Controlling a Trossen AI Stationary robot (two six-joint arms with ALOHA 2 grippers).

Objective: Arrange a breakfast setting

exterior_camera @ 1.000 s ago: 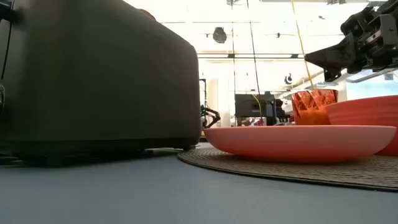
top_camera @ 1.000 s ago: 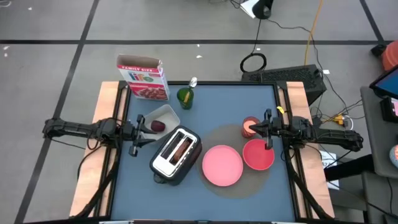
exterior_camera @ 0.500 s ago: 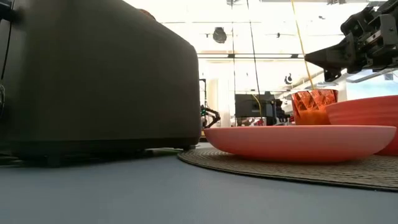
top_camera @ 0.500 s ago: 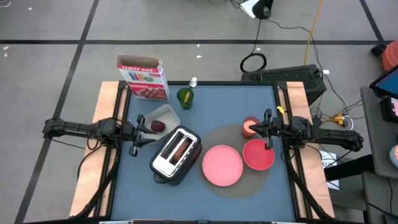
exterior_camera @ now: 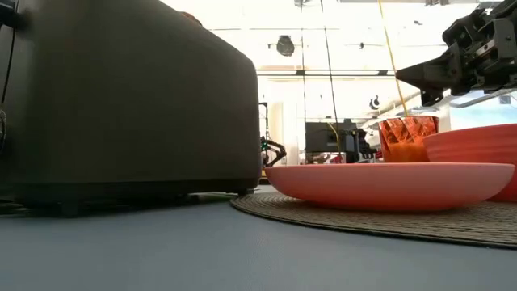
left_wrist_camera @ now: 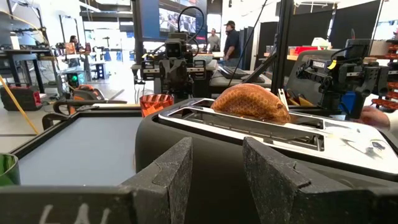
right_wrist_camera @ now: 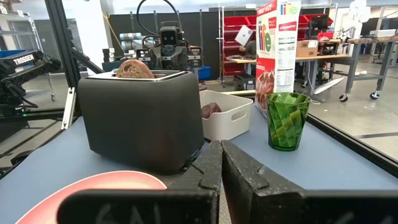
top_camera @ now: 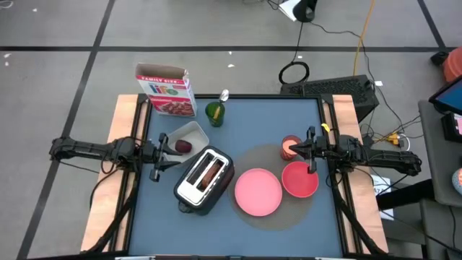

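Note:
A round pink plate [top_camera: 258,192] and a red bowl [top_camera: 299,180] sit on a round woven mat [top_camera: 253,159], with a small orange cup [top_camera: 289,147] just beyond them. Browned bread [left_wrist_camera: 252,103] stands in a slot of the silver-and-black toaster [top_camera: 204,179]. A dark red fruit [top_camera: 183,146] lies in a white container [top_camera: 189,134]. My left gripper [top_camera: 172,157] hangs open, level, at the left edge, facing the toaster. My right gripper [top_camera: 296,149] is shut and level, above the cup [exterior_camera: 406,129], touching nothing.
A green cup [top_camera: 215,113] and a cereal box [top_camera: 167,90] stand at the table's far side. Bare blue tabletop [top_camera: 267,119] lies at the far middle and along the near edge. Wooden rails [top_camera: 123,123] border left and right.

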